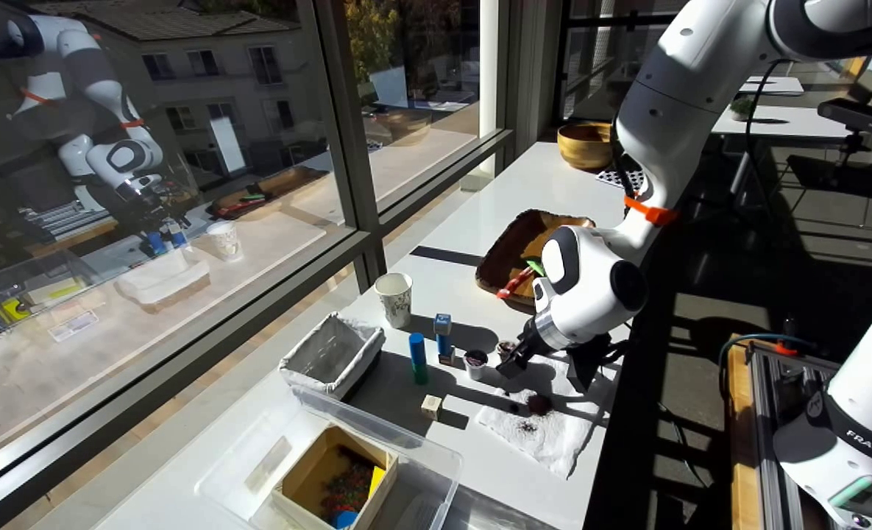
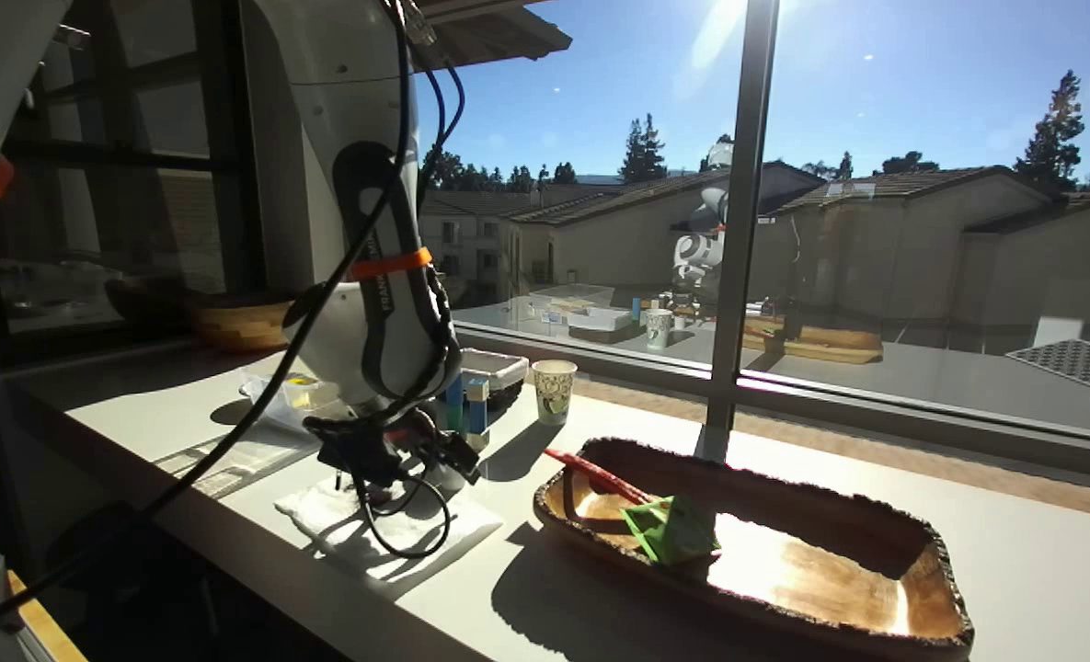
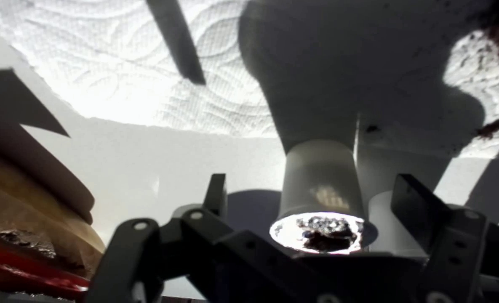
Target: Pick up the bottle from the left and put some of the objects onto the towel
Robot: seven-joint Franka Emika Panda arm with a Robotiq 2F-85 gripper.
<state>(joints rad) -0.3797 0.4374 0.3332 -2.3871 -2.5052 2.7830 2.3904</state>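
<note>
The white towel [image 1: 564,442] lies at the table's front edge, with dark crumbly patches [image 1: 539,404] on it. It also shows in the wrist view [image 3: 118,80] and in an exterior view [image 2: 324,506]. Two small white cups with dark contents stand at its edge, a nearer cup [image 1: 475,364] and another cup [image 1: 505,349]. My gripper [image 1: 542,372] is low over the towel's edge. In the wrist view a white cup [image 3: 323,181] stands between my open fingers [image 3: 312,189], with gaps on both sides. A second white cup [image 3: 390,223] is partly behind the right finger. I see no clear bottle.
A blue-green cylinder [image 1: 417,359] and a blue block stack [image 1: 443,340] stand close by. A paper cup [image 1: 394,300], a lined basket [image 1: 332,353], a small cube [image 1: 431,407] and a clear bin [image 1: 436,456] lie beyond. A wooden tray [image 1: 498,258] holds red and green items.
</note>
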